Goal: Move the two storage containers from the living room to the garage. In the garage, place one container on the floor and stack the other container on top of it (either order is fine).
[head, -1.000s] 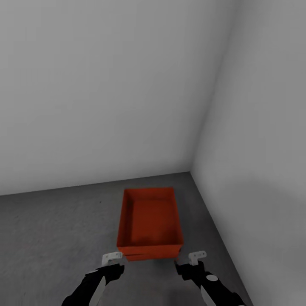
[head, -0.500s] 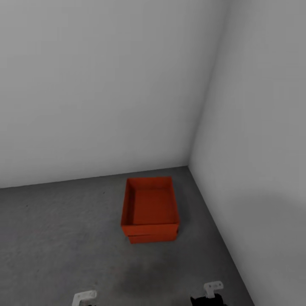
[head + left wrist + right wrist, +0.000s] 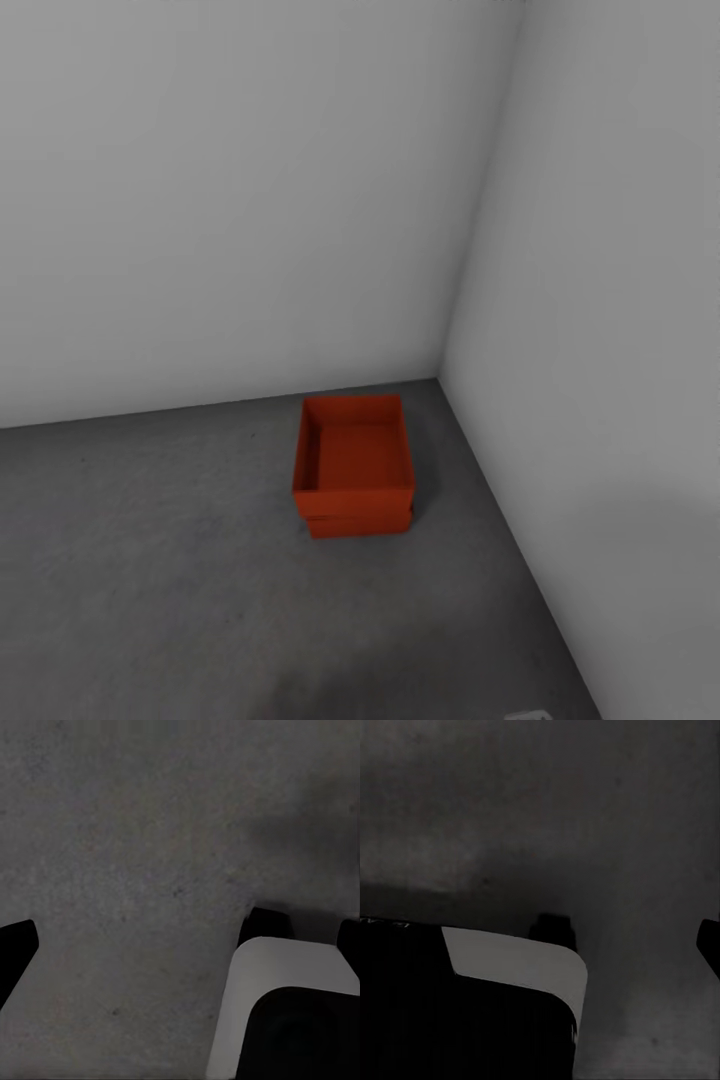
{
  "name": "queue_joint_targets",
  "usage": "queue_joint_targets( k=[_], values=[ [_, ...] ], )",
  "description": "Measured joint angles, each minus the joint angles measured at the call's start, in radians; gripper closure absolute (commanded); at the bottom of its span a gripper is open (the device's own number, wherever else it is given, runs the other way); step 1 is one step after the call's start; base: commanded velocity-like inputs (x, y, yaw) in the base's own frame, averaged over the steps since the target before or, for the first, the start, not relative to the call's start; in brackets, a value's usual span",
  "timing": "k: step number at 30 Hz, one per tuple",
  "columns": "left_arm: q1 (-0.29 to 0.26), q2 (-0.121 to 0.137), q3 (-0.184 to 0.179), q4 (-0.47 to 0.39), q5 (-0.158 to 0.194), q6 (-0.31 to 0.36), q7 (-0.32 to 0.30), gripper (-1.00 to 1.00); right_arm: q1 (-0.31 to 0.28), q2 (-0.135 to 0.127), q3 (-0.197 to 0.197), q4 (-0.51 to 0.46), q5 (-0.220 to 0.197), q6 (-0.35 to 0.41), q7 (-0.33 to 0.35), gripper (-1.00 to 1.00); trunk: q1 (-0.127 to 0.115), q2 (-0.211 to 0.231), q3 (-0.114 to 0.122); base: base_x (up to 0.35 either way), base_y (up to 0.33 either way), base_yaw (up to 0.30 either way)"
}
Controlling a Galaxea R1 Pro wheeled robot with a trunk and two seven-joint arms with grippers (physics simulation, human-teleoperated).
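Note:
The two storage containers stand stacked on the dark grey garage floor [image 3: 150,560], close to the corner of two white walls. The upper container [image 3: 353,455] is orange-red, lidless and empty, and it sits squarely on the lower container [image 3: 358,524], of which a low strip shows. Both grippers are well back from the stack and hold nothing. My left gripper [image 3: 181,949] hangs over bare floor with its dark fingertips [image 3: 15,952] far apart, open. My right gripper [image 3: 544,945] also faces the floor, with one fingertip [image 3: 709,945] at the picture's edge, open.
A white wall [image 3: 220,200] runs behind the stack and another white wall [image 3: 600,350] closes the right side. Rough speckled floor spreads to the left and in front. A white-and-black part of the robot [image 3: 292,1012] sits low in both wrist views.
The head view has pulled back from the stack, so the containers look smaller and farther. Both arms have dropped out of the head view. The containers stay stacked where they were.

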Motion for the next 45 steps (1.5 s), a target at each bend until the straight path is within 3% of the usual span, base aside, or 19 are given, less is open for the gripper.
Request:
queue_joint_targets(
  k=[8,15,18,21,27,33,40,45],
  values=[
    [0.007,-0.013,-0.002,0.001,0.003,-0.001,-0.002,-1.0,0.006,0.005,0.0,0.0,-0.003,-0.002,-0.003,-1.0,-0.031,0.056,0.025,-0.048,0.0,0.0],
    [0.007,-0.068,-0.002,0.001,0.002,0.0,-0.018,-1.0,0.006,0.007,0.0,0.0,-0.004,0.0,-0.003,-1.0,-0.058,0.105,0.047,-0.001,0.0,0.0],
    [0.008,-0.076,-0.004,0.001,0.0,0.0,-0.065,-1.0,0.006,0.007,0.0,0.0,-0.004,0.0,-0.003,-1.0,-0.07,0.126,0.056,0.0,0.0,0.0],
    [0.009,-0.067,-0.006,0.001,-0.002,-0.001,-0.173,-1.0,0.006,0.008,0.0,0.0,-0.004,0.0,-0.003,-1.0,-0.081,0.147,0.066,0.0,0.0,0.0],
    [0.009,-0.059,-0.006,0.001,-0.002,-0.001,-0.206,-1.0,0.006,0.007,0.0,0.0,-0.004,0.0,-0.003,-1.0,-0.104,0.189,0.085,0.0,0.0,0.0],
    [0.009,-0.057,-0.006,0.001,-0.001,-0.002,-0.189,-1.0,0.006,0.007,0.0,0.0,-0.004,0.0,-0.003,-1.0,-0.127,0.231,0.104,0.0,0.0,0.0],
    [0.009,-0.062,-0.006,0.001,0.0,-0.002,-0.078,-1.0,0.006,0.008,0.0,0.0,-0.004,0.0,-0.003,-1.0,-0.154,0.28,0.126,0.0,0.0,0.0],
    [0.009,-0.063,-0.004,0.001,0.002,-0.001,-0.058,-1.0,0.006,0.007,0.0,0.0,-0.004,0.0,-0.003,-1.0,-0.173,0.315,0.141,0.0,0.0,0.0]
  ],
)
